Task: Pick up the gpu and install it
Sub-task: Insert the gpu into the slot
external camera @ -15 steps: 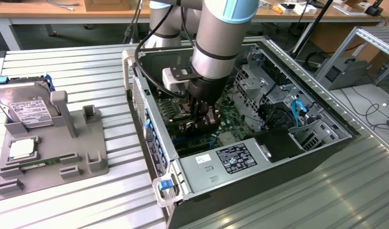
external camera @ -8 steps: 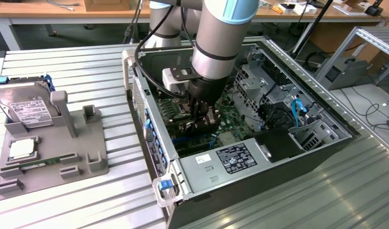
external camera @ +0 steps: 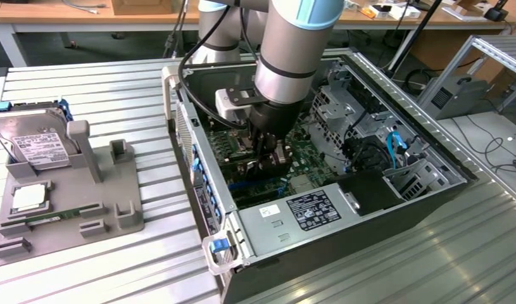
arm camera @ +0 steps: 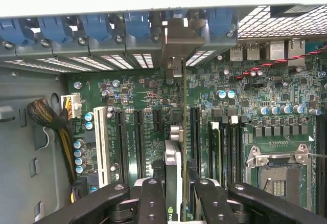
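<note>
Grey arm reaches into the open computer case [external camera: 359, 190] on the ribbed counter [external camera: 88, 82]; the pincer [external camera: 270, 166] sits low over the green motherboard [external camera: 313, 164]. Wrist view: pincer [arm camera: 176, 183] clenched on the gpu [arm camera: 173, 168], held edge-on above the slots [arm camera: 138, 142], its metal bracket [arm camera: 182, 42] against the rear wall.

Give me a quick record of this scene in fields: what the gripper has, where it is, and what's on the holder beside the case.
gripper: shut on the gpu
gpu: edge-on, upright over the motherboard slots, metal bracket at the case's rear wall
location: inside the open computer case
motherboard: green, CPU socket empty
grey holder: at the exterior view's left, outside the case
hard drive: leaning in the holder
</note>
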Controlling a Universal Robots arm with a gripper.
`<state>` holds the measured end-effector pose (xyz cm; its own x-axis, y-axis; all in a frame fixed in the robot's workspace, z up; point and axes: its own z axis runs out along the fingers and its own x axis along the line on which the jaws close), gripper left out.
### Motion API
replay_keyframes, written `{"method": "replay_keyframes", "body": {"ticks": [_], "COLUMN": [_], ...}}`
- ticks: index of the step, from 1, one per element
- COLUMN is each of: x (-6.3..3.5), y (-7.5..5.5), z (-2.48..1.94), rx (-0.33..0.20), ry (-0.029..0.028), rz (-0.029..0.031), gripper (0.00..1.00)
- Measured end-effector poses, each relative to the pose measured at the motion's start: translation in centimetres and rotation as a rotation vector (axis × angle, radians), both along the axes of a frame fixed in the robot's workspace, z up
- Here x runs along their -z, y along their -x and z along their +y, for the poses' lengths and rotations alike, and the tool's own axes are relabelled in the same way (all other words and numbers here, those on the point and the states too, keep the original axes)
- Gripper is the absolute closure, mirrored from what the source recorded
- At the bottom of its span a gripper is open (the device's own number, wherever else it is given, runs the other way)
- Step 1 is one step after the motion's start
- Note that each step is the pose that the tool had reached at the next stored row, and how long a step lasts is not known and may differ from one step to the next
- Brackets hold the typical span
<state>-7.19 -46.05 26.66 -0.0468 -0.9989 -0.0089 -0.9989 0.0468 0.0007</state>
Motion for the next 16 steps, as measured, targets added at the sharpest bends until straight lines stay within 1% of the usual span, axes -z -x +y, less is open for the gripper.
{"method": "replay_keyframes", "body": {"ticks": [16], "x": [0.41], "y": [0.00], "z": [0.00], "rx": [0.000], "ry": [-0.0002], "rz": [-0.0001], "gripper": [0.73]}}
